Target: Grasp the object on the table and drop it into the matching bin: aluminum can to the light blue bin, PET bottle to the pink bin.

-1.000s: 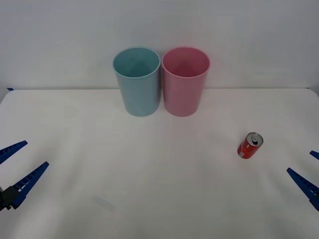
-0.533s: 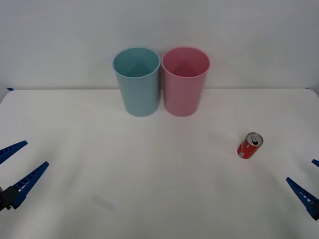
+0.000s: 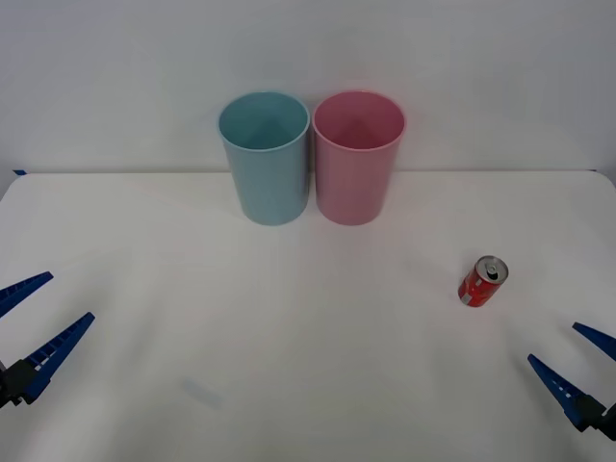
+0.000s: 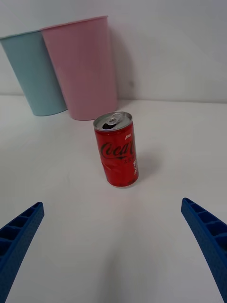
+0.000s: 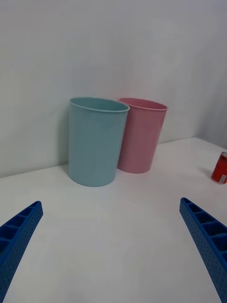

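Right hand (image 3: 580, 371) hovered low at desk's (image 3: 289, 337) near right corner, fingers spread apart, pointed at upright red can (image 3: 481, 281), not touching. Left hand (image 3: 31, 322) parked near left edge, fingers apart. Light blue bin (image 3: 265, 159) and pink bin (image 3: 358, 157) stood touching at the back, nothing seen inside.

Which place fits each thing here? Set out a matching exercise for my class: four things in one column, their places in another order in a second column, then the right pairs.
Things
1. aluminum can
2. light blue bin
3. pink bin
4. left gripper

Places
A. near left edge of the table, fingers open
B. far side, just right of its twin
C. standing alone on the right
D. far side, just left of its twin

Pairs: 1-C, 2-D, 3-B, 4-A
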### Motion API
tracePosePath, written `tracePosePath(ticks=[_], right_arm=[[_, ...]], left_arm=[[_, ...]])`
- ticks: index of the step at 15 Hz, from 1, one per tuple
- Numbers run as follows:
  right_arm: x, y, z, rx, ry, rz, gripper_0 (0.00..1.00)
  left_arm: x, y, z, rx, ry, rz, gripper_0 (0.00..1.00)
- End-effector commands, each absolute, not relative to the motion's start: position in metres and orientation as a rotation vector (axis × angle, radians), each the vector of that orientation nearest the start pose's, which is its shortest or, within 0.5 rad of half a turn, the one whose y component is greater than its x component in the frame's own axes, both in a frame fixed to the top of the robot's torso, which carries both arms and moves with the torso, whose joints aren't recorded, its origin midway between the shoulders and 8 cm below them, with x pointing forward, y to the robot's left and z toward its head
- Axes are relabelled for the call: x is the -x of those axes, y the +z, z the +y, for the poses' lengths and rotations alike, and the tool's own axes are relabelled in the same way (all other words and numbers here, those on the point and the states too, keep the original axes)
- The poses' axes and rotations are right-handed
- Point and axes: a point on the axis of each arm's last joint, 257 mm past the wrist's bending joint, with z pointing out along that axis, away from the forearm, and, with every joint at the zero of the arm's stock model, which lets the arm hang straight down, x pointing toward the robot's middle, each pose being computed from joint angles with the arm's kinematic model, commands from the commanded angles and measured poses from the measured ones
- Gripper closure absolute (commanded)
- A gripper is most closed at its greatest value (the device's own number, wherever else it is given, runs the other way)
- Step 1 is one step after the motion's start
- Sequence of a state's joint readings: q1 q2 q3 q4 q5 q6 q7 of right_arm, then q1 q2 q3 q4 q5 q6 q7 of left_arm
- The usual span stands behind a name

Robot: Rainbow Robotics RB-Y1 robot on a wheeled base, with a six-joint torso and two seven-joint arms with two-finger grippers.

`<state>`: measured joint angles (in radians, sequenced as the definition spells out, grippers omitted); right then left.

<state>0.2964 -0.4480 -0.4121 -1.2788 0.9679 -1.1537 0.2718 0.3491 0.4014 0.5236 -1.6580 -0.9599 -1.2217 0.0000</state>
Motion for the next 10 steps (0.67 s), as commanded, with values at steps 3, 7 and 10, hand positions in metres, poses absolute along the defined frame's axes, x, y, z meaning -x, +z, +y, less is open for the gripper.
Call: tracePosePath(ticks=[3,7,10], right_arm=[[-0.371,-0.305,-0.351,0.382,0.423,1.632,0.00],[-0.390,-0.309,-0.334,0.365,0.400,1.619,0.00],[-0.402,-0.312,-0.324,0.354,0.389,1.617,0.00]], left_arm=[[-0.342,-0.169,0.330,-0.465,-0.567,1.441,0.00],[-0.342,-0.169,0.330,-0.465,-0.567,1.441,0.00],[-0.342,-0.169,0.330,-0.465,-0.567,1.441,0.00]])
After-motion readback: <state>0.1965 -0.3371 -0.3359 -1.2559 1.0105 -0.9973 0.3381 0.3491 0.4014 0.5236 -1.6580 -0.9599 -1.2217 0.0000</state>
